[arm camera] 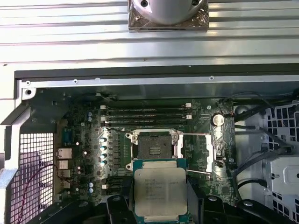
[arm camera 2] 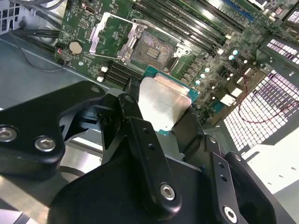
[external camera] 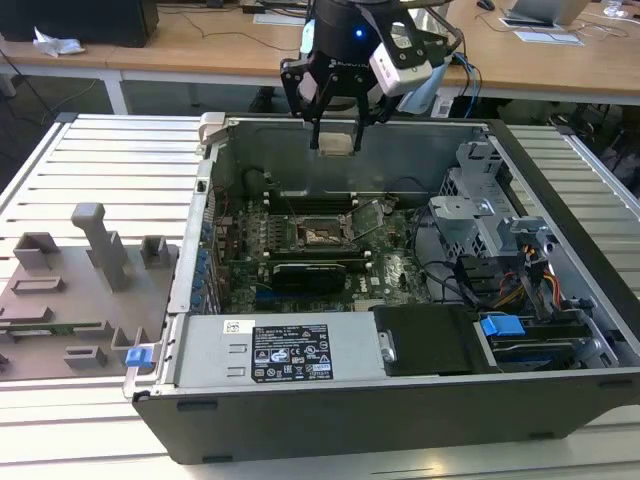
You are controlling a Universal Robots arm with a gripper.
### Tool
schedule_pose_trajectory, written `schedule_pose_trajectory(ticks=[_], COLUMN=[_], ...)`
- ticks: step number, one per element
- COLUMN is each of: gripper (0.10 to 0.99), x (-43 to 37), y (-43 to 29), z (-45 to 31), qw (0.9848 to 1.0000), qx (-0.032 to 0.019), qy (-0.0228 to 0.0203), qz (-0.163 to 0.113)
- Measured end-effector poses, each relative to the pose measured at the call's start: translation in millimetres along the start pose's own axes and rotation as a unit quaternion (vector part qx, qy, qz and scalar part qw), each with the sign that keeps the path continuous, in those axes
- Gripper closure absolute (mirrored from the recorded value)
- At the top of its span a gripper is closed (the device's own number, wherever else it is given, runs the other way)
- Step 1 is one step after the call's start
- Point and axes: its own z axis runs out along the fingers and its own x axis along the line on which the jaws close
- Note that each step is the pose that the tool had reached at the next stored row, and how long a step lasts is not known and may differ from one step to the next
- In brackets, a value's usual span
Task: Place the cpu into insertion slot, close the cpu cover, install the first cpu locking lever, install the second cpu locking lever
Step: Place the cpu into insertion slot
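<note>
My gripper (external camera: 335, 135) hangs over the motherboard in the open computer case (external camera: 180, 270), shut on the cpu (external camera: 335, 142). The cpu is a flat square chip with a dull silver top, seen between the black fingers in both wrist views (arm camera 2: 161, 105) (arm camera: 160, 191). The insertion slot (external camera: 322, 235) (arm camera 2: 152, 46) (arm camera: 155, 145) lies bare on the green motherboard below, well apart from the chip. The cpu cover (arm camera 2: 105, 32) (arm camera: 208, 151) is swung open beside the slot. A thin wire locking lever (arm camera: 196, 171) stands unlatched next to it.
Long memory slots (arm camera: 145, 114) run beside the socket. A black graphics card (external camera: 315, 275), the power supply (external camera: 270, 350) and metal drive bays (external camera: 490, 220) with cables stand in the case. A grey fixture tray (external camera: 70, 290) lies at the exterior view's left.
</note>
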Motion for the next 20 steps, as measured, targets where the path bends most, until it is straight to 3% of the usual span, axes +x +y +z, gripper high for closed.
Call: schedule_pose_trajectory(ticks=[20], gripper=[0.545], x=[-0.3], y=[-1.3], z=[14.6], qw=[1.0], qx=[0.0], qy=[0.0], qz=[0.0])
